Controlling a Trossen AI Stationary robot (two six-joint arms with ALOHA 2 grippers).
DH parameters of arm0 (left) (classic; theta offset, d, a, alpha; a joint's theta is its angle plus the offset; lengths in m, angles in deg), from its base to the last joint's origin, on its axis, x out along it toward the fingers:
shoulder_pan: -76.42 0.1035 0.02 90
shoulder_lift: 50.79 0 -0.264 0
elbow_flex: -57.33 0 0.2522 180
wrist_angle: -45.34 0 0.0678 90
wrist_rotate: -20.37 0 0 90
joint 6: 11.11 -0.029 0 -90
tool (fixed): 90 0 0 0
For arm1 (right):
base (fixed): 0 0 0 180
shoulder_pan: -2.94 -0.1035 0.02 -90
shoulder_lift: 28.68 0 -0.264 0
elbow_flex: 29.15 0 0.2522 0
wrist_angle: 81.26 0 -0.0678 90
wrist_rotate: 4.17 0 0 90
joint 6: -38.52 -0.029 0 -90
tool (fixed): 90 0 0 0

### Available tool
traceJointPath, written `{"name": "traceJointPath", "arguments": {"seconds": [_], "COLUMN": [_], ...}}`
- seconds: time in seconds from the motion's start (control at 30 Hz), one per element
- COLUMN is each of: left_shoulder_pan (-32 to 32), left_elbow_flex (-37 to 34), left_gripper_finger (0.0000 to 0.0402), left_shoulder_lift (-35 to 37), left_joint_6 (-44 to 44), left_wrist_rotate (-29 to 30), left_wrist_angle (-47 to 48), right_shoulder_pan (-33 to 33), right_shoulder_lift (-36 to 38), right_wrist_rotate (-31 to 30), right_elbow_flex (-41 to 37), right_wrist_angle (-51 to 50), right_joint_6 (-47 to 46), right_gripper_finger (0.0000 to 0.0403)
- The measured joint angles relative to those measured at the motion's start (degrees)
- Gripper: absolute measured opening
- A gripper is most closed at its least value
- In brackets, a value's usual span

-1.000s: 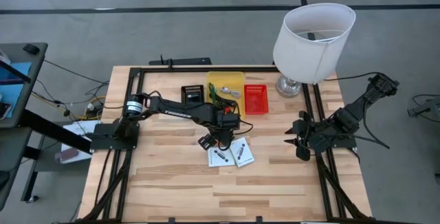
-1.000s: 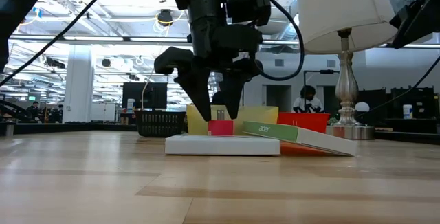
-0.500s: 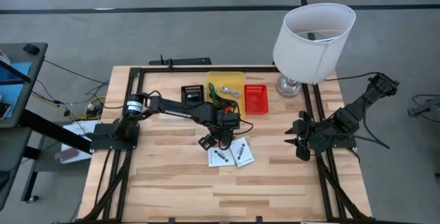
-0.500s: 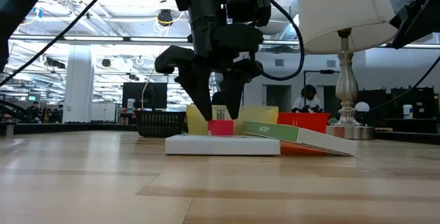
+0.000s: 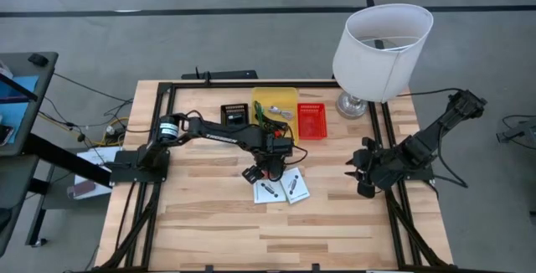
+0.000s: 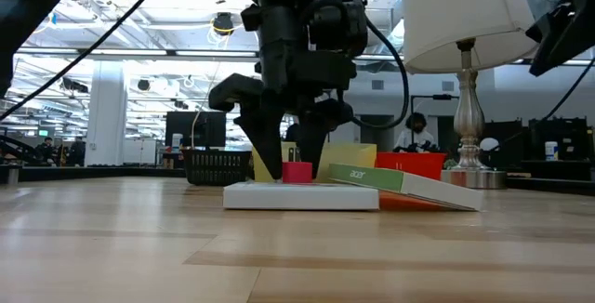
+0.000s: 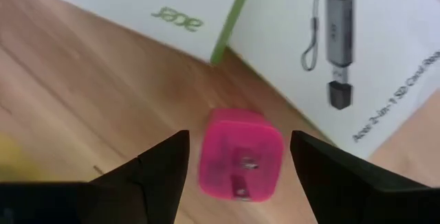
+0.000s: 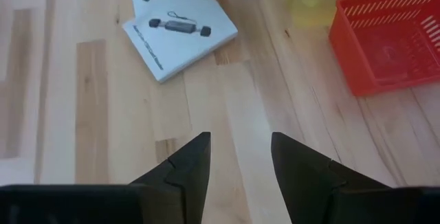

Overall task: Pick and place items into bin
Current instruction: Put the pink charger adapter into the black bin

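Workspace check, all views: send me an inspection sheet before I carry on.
Surface: wooden table, dark frame at its edges.
Job's things: pink cube on the wood beside two white boxes; yellow bin holds small items; red basket and black basket flank it.
Clutter: white lamp at the far right corner.
Grippers: left gripper open, fingers either side of the cube; right gripper open, holding nothing, at the right edge.
Cables: loose wires off the table's left side.
Surroundings: person seated behind the table.
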Motion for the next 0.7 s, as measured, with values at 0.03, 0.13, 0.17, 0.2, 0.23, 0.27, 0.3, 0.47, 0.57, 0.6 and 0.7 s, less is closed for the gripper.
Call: {"name": "traceJointPath", "arguments": {"seconds": [0.03,0.13,0.17,0.2,0.23,0.27,0.3,0.47,0.57,0.6,0.7], "left_shoulder_pan": [0.03,-0.04,-0.04,-0.06,-0.06,-0.06,-0.05,-0.04,0.15,0.34,1.05], "left_elbow_flex": [0.0,0.0,0.0,0.0,0.0,0.0,0.0,0.0,0.0,0.01,0.0], "left_gripper_finger": [0.0248,0.0245,0.0243,0.024,0.0236,0.0233,0.0229,0.0208,0.0194,0.019,0.0176], "left_shoulder_lift": [0.01,0.01,0.01,0.01,0.01,0.01,0.01,0.01,0.03,0.03,0.1], "left_joint_6": [0.0,0.0,0.0,0.0,0.0,0.0,-0.01,-0.04,-0.21,-0.31,-0.26], "left_wrist_rotate": [0.01,-0.03,-0.09,-0.12,-0.23,-0.3,-0.35,-0.46,-0.43,-0.65,-1.05], "left_wrist_angle": [-0.13,-0.06,-0.04,0.02,0.06,0.03,0.02,0.13,0.1,0.11,0.11], "right_shoulder_pan": [-0.01,0.0,0.01,-0.01,0.0,0.0,0.0,-0.01,-0.01,-0.01,-0.01], "right_shoulder_lift": [-0.64,-2.31,-2.84,-3.28,-3.61,-3.87,-4.09,-4.14,-4.12,-4.12,-4.12], "right_wrist_rotate": [0.0,-0.01,0.01,0.01,0.01,0.01,0.01,0.01,0.01,0.01,0.01], "right_elbow_flex": [0.0,0.0,0.0,0.0,0.0,0.0,0.0,0.0,0.0,0.0,0.0], "right_wrist_angle": [0.0,0.0,0.0,-0.02,-0.04,-0.08,-0.18,-0.24,-0.24,-0.24,-0.22], "right_joint_6": [0.0,0.0,0.0,0.0,0.02,0.04,0.02,0.02,0.0,0.0,-0.02], "right_gripper_finger": [0.015,0.0148,0.0148,0.0149,0.0149,0.015,0.015,0.0149,0.0148,0.0148,0.015]}}
